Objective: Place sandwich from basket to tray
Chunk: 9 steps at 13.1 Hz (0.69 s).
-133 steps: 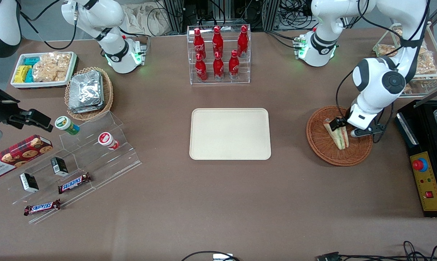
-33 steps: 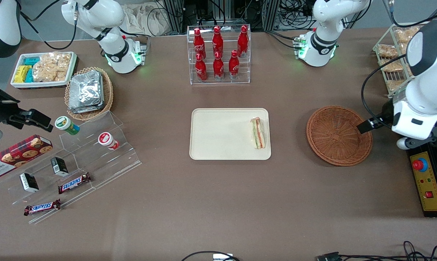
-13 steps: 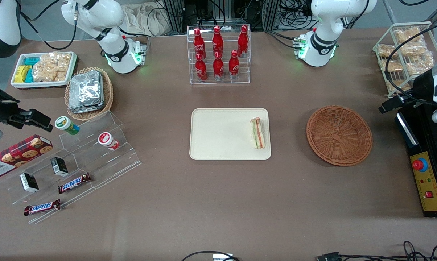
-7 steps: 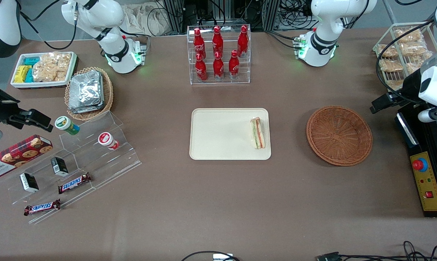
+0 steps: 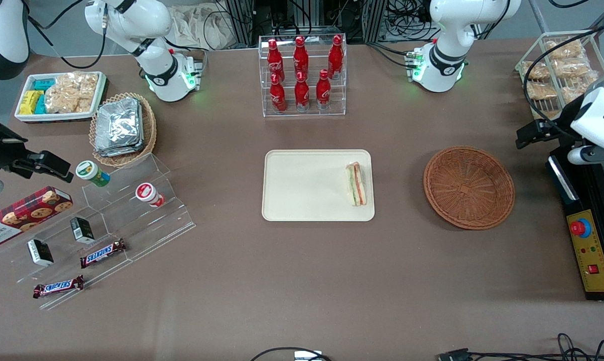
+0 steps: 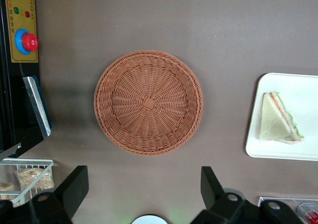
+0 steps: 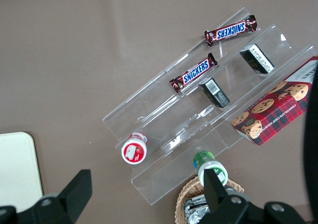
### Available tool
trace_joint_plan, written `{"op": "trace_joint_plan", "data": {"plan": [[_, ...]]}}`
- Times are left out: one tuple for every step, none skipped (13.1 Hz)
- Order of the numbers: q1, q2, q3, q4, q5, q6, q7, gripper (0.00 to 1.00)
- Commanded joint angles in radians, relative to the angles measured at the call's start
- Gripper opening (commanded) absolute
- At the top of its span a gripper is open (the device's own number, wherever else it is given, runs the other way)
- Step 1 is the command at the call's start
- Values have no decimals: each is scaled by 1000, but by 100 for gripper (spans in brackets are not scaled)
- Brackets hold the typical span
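The sandwich, a wrapped wedge with green and red stripes, lies flat on the cream tray, along the tray edge nearest the basket. In the wrist view the sandwich sits at the rim of the tray. The round reddish-brown basket holds nothing, and its woven floor shows in full. My gripper hangs high at the working arm's end of the table, off to the side of the basket. It is open, with only bare table between its fingers.
A black control box with a red button and a wire rack of snack bags stand close to my arm. A clear rack of red bottles stands farther from the camera than the tray. Acrylic steps with snacks lie toward the parked arm's end.
Ten seconds ago my gripper held the sandwich in the basket; it now lies on the tray. In the last second the open gripper only shifted slightly beside the basket.
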Motion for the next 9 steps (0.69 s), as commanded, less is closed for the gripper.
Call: {"op": "trace_joint_plan", "data": {"plan": [[-4, 1, -2, 31, 10, -32, 11, 100], [-5, 1, -4, 30, 10, -32, 8, 100], [-7, 4, -4, 30, 10, -32, 5, 100], [-7, 5, -5, 26, 10, -32, 7, 100], [-7, 5, -5, 26, 10, -32, 5, 100], [-8, 5, -7, 26, 7, -32, 3, 100], [-8, 7, -7, 29, 3, -32, -4, 100], [-8, 7, -7, 28, 1, -32, -15, 100], [-8, 7, -17, 29, -2, -31, -16, 100]]}}
